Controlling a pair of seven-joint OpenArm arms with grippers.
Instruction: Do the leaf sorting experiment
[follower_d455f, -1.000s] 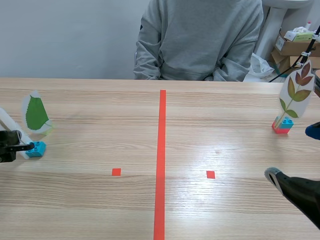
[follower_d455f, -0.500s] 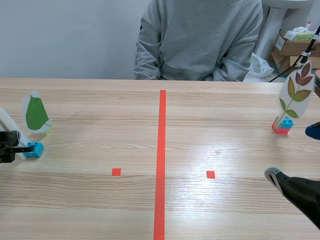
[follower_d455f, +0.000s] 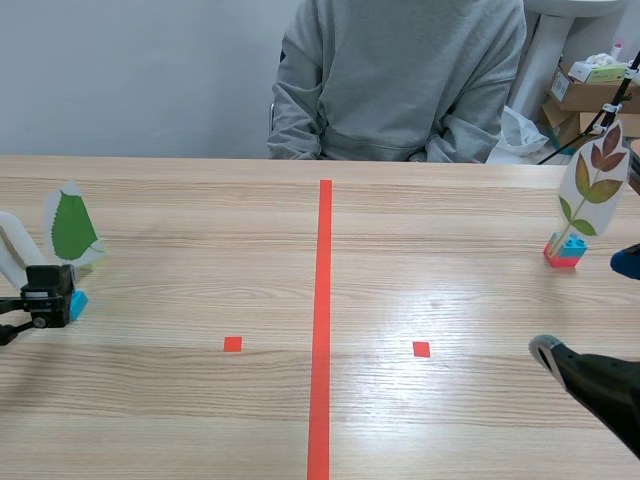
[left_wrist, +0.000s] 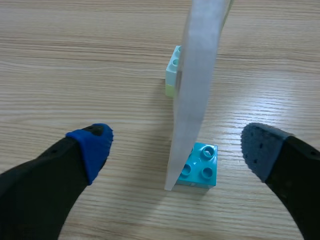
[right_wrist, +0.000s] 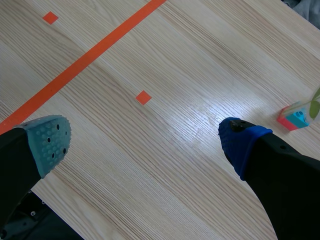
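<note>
A wooden table (follower_d455f: 200, 420) was split by an orange line (follower_d455f: 322, 300). Near its left edge, the left claw (left_wrist: 175, 147) was spread around the card (left_wrist: 197, 60) standing in a blue block (left_wrist: 202, 167) — likely just opened to let it go. The right claw (right_wrist: 145, 141) was held spread over bare wood — room toward the line was judged ample.

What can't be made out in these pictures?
Left wrist view: the white card at the blue brick stands edge-on, so its face is hidden.
Scene view: the left gripper covers most of that brick.
Right wrist view: the leaf card is cut off by the edge.
</note>
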